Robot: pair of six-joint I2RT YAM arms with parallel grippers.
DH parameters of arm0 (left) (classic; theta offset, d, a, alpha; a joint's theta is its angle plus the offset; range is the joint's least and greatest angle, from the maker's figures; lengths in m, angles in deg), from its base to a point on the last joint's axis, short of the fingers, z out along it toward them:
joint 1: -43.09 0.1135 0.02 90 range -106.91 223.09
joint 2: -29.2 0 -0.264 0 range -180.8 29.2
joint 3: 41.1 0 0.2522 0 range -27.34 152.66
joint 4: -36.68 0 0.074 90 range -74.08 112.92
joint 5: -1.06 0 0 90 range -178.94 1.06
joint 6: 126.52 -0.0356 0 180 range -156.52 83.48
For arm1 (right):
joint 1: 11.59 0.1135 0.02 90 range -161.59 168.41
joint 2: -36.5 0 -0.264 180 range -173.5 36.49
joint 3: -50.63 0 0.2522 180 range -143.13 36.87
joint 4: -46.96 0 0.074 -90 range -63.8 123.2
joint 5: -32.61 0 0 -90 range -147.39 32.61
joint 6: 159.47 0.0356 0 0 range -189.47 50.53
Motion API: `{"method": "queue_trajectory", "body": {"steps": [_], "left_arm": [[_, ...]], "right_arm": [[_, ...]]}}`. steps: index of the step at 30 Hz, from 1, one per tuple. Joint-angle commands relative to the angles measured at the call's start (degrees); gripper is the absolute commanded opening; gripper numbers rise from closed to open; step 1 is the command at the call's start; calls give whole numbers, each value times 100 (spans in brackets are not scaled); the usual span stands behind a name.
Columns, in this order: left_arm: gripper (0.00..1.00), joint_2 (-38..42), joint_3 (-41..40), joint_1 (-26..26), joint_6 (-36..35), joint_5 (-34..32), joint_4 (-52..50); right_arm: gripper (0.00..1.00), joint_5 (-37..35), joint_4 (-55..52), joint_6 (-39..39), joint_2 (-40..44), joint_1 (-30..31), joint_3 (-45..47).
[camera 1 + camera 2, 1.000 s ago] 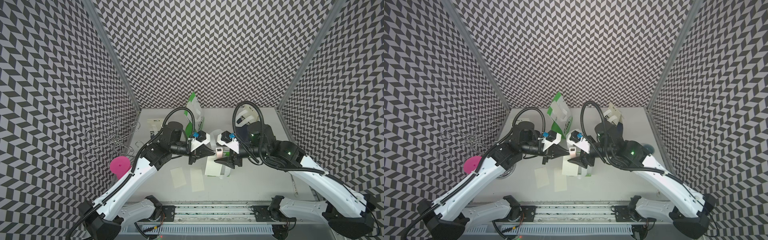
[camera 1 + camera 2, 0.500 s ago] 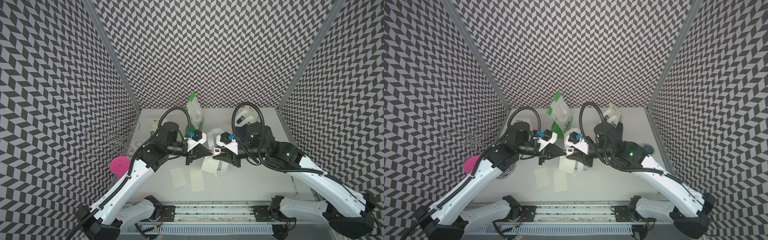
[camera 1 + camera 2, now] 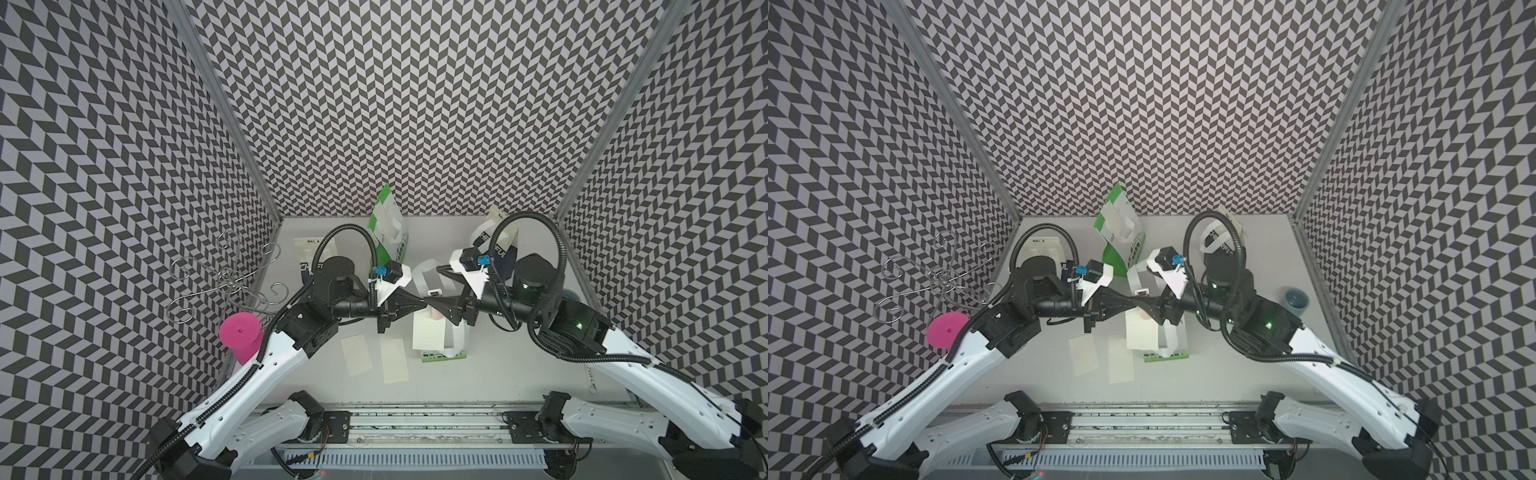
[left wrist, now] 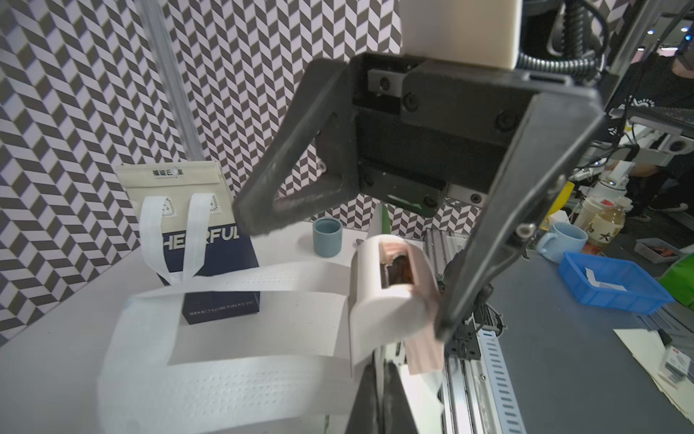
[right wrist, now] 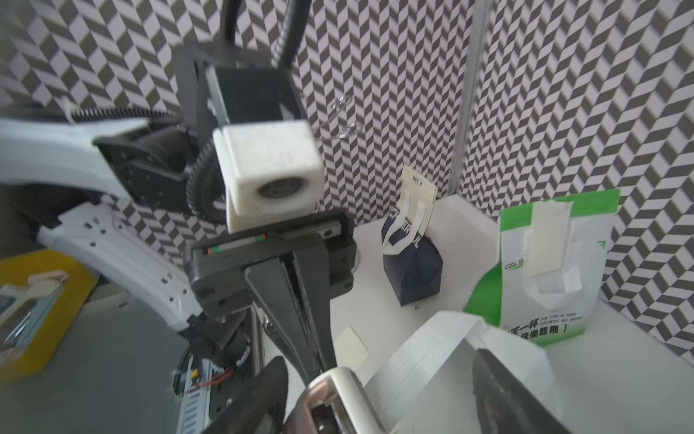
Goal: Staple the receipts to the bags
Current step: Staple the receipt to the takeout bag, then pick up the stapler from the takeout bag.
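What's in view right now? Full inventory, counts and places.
green-and-white bags: 2; one standing at back centre, one mid-table by the jaws
navy-and-cream bags: 2; back left, back right
receipts: 4, cream; two flat near the front, one on the back green bag, one against the mid-table bag
stapler: 1, pale pink, between the right gripper's jaws
cup: 1, blue-grey, right edge
pink cup-like thing: 1, left edge
wire hook stand: 1, silver, left edge
table: 1, white
left gripper: jaws shut, by the stapler
right gripper: jaws open around the stapler
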Motion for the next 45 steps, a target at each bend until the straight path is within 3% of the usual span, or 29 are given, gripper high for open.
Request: {"method": "queue_trajectory", "body": {"steps": [1, 5, 14, 23, 27, 30, 33, 37, 39, 42, 45], "left_arm": [[0, 121, -38, -172, 614, -947, 798], [0, 106, -35, -404, 835, -1758, 846], [0, 49, 2, -606, 814, -2049, 809], [0, -148, 63, -654, 1119, -2281, 663], [0, -208, 95, -676, 1264, -2491, 524], [0, -213, 59, -681, 1325, -2661, 464], [0, -209, 15, -676, 1418, -2758, 509], [0, -308, 65, -677, 1446, -2859, 558], [0, -362, 119, -680, 1460, -2870, 563], [0, -426, 245, -680, 1427, -2887, 520], [0, -480, 313, -676, 1416, -2889, 488]], "right_arm": [[75, -861, 1343, 722, 313, 130, 271], [73, -1426, 1329, 702, 254, 419, 418], [63, -2216, 1262, 526, -67, 865, 672], [16, -2606, 1646, 310, -449, 1025, 608], [8, -2900, 2222, 301, -541, 1067, 578], [1, -3708, 2445, 339, -613, 1060, 429], [0, -4055, 2842, 412, -501, 1059, 507], [0, -3184, 3285, 439, -197, 1043, 756], [0, -3593, 3240, 490, -177, 1044, 740], [0, -4880, 2667, 547, -358, 1016, 494], [0, -5087, 2850, 547, -209, 946, 737]]}}
